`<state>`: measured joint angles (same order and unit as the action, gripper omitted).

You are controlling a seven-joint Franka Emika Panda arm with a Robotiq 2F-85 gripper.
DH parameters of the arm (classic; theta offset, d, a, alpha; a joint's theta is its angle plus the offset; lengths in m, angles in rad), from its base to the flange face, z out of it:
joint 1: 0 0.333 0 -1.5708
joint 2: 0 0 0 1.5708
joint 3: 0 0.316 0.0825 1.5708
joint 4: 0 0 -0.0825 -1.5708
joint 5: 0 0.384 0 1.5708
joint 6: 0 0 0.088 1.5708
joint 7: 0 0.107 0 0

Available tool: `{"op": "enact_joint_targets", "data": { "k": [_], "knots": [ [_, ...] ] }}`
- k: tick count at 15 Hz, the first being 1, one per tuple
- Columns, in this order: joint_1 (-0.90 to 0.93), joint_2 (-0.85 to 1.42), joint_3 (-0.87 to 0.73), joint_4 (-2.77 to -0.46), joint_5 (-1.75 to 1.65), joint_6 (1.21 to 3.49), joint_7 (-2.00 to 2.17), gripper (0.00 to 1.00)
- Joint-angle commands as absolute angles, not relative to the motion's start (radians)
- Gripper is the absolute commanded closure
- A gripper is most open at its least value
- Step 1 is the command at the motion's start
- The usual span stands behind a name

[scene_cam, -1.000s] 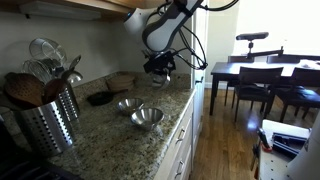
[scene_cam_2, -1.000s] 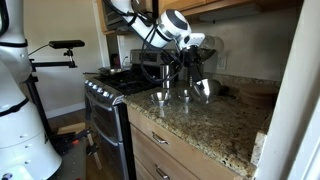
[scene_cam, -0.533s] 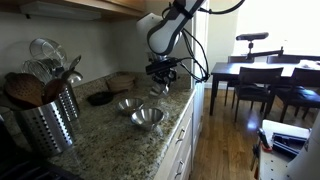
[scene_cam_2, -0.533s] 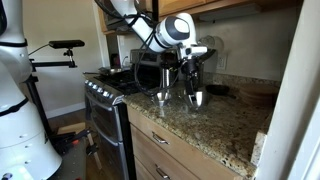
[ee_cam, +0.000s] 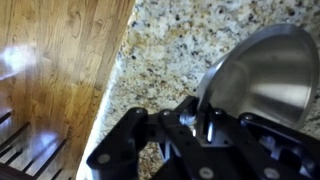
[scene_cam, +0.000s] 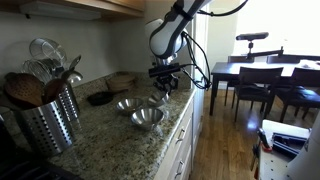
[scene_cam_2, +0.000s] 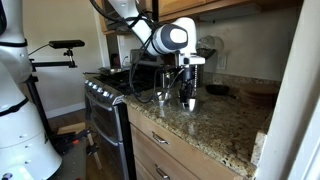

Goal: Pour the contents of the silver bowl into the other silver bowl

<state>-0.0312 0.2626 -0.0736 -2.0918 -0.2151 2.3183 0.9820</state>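
- You are holding the tool (ee_cam: 195, 122) closed on the thin rim of the silver bowl (ee_cam: 262, 68); in the wrist view the fingers (ee_cam: 186, 112) are pinching that rim, and the bowl is lying at 2 o'clock from them.
- You are bringing the tool (scene_cam: 164, 86) down: in both exterior views it is sitting lower than half a second ago, and lower again than a second ago, now close above the table (scene_cam: 105, 145).
- In an exterior view the tool (scene_cam_2: 189, 96) is also standing further toward 9 o'clock than before.
- The silver bowl is hanging over the granite near the table's front edge, with the wooden floor (ee_cam: 50, 80) showing at 9 o'clock in the wrist view. You cannot tell whether it is touching the table.
- The other silver bowl (scene_cam: 127, 104) is resting on the table where it was, at 8 o'clock from the tool.
- The wider steel bowl (scene_cam: 147, 118) is staying put too, just beside it at 5 o'clock.
- The utensil holder (scene_cam: 50, 122) is standing unchanged, well apart toward 9 o'clock.
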Motion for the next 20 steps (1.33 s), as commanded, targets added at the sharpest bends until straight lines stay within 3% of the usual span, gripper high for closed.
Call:
{"op": "enact_joint_targets", "data": {
  "k": [1,6,7,8,18,20],
  "knots": [
    [-0.039,0.227,-0.080,-2.155,-0.116,2.387,0.892,0.93],
    [-0.030,0.228,-0.092,-2.166,-0.051,2.391,0.842,0.93],
    [-0.028,0.228,-0.095,-2.165,-0.051,2.385,0.841,0.84],
    [-0.025,0.228,-0.098,-2.166,-0.056,2.380,0.844,0.67],
    [-0.005,0.205,-0.124,-2.188,-0.120,2.361,0.889,0.05],
    [0.006,0.184,-0.136,-2.193,-0.166,2.357,0.917,0.00]
  ]
}}
